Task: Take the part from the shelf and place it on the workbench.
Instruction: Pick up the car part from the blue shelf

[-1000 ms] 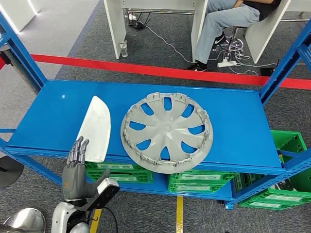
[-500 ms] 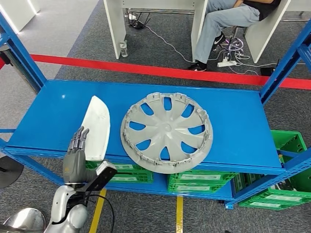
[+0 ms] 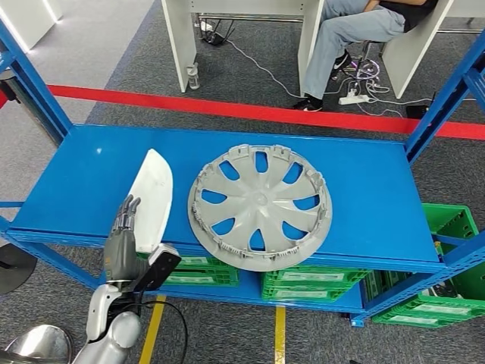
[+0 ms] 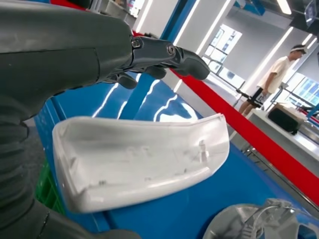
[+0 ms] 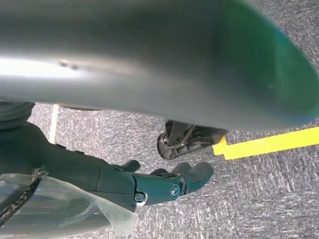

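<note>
As the left hand [image 3: 121, 243] reaches fingers-spread, the white part [image 3: 151, 199] beside the wheel cover [image 3: 260, 205] looks light, rigid, slick; its near edge seems graspable.

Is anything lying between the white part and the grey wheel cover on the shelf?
No. In the head view only bare blue shelf separates the white part from the wheel cover.

Head cam high, looking down on blue shelf [image 3: 371, 189]; left wrist cam close, shares it; right wrist cam faces floor.
</note>
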Available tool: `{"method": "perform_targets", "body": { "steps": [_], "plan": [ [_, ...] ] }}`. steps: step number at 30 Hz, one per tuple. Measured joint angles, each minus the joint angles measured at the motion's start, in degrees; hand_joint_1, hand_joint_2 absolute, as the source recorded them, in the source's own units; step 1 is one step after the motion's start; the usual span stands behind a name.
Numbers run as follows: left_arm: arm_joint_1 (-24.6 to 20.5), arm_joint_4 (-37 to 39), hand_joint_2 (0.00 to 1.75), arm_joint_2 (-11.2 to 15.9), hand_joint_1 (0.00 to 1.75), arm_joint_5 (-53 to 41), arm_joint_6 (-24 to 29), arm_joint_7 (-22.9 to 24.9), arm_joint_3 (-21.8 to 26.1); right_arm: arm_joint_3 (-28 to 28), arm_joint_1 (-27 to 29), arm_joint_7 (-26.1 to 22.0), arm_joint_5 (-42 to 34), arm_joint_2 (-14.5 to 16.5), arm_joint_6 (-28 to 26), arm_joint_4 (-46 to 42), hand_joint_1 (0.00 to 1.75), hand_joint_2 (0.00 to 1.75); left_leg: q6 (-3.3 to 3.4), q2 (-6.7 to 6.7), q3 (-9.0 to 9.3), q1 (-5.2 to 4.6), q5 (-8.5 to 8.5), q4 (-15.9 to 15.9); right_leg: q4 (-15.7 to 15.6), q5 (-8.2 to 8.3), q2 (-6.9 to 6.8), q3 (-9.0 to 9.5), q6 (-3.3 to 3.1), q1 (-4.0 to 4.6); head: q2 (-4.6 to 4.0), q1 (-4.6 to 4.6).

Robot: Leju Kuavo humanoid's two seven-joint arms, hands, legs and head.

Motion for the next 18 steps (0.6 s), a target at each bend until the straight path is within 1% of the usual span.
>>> {"method": "perform_targets", "body": {
  "steps": [5,18],
  "plan": [
    [0.12,1.03,1.75,-0.91,0.0,0.5,0.03,-0.22,0.22,0.51,-0.02,0.0,-0.09,-0.03,0.01,0.0,0.0,0.0,0.0,0.0,0.0,0.0,0.0,0.0,0.0,0.0,0.0,0.0,0.0,0.0,0.0,0.01],
    [0.74,2.87,1.75,-1.98,0.0,0.82,-0.4,-0.34,0.55,1.03,-0.1,0.09,-0.67,-0.09,0.01,0.0,0.0,0.0,0.0,0.0,0.0,0.0,0.0,0.0,0.0,0.0,0.0,0.0,0.0,0.0,0.0,0.0]
  ]
}}
